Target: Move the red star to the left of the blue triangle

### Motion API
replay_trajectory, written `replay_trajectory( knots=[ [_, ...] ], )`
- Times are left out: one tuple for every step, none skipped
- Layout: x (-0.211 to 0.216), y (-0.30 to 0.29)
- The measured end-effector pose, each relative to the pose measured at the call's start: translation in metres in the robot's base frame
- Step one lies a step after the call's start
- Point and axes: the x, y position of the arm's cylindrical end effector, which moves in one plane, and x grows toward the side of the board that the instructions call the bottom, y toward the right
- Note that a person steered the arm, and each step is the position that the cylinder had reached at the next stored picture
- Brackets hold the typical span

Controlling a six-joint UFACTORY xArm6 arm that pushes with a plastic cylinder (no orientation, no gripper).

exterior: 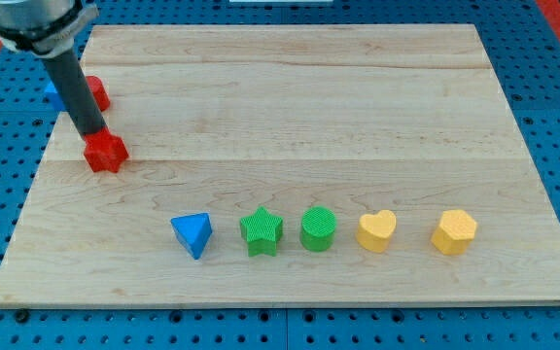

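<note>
The red star lies near the board's left edge, above and to the left of the blue triangle. The blue triangle stands at the left end of a row along the view's bottom. My rod comes down from the view's top left, and my tip touches the red star's upper left side. The star sits well apart from the triangle.
To the right of the blue triangle stand a green star, a green cylinder, a yellow heart and a yellow hexagon. Behind the rod at the top left lie another red block and a blue block, partly hidden. The wooden board rests on a blue pegboard.
</note>
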Motion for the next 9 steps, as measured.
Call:
replay_trajectory(
  knots=[
    [0.039, 0.014],
    [0.016, 0.019],
    [0.024, 0.052],
    [0.061, 0.048],
    [0.101, 0.045],
    [0.083, 0.034],
    [0.065, -0.014],
    [0.105, -0.044],
    [0.121, -0.03]
  ],
)
